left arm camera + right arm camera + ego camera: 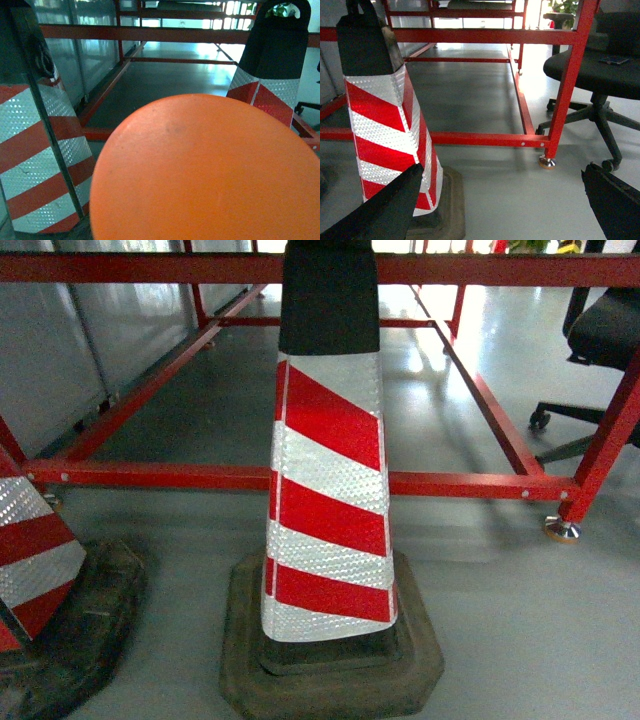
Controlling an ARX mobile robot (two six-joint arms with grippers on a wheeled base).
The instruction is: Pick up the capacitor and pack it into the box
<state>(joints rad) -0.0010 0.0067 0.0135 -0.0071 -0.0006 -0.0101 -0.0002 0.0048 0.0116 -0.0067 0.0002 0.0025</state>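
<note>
No box in any view; its location cannot be told from here.

Head view: low to the floor (pixel 520 620), facing a striped cone (pixel 328 500) on a dark rubber base, close ahead. Second cone (pixel 30 560) at left edge. Red frame (pixel 450 484) behind, with a levelling foot (pixel 561 529) at right. Office chair (pixel 600 340) beyond the frame, upper right.

Left wrist view: mostly blocked by an orange dome (pixel 210 175), very near the lens; nature unclear. Left jaws not visible, state cannot be told.

Right wrist view: right gripper (pixel 502 205) with two dark fingers (pixel 385 207) at the lower corners, set well apart, nothing between them. Cone just beside the left finger, chair to the right.

Stage, as judged: not yet at any work surface; picking already begun.

Risks:
- Cone directly ahead, second to the left: forward drive likely to strike or topple one.
- Frame rail and foot low and near: base or lowered arm could catch on them.
- Left camera obstructed: blind reach on that side.
- Chair legs near right arm: possible snag on a swing.
</note>
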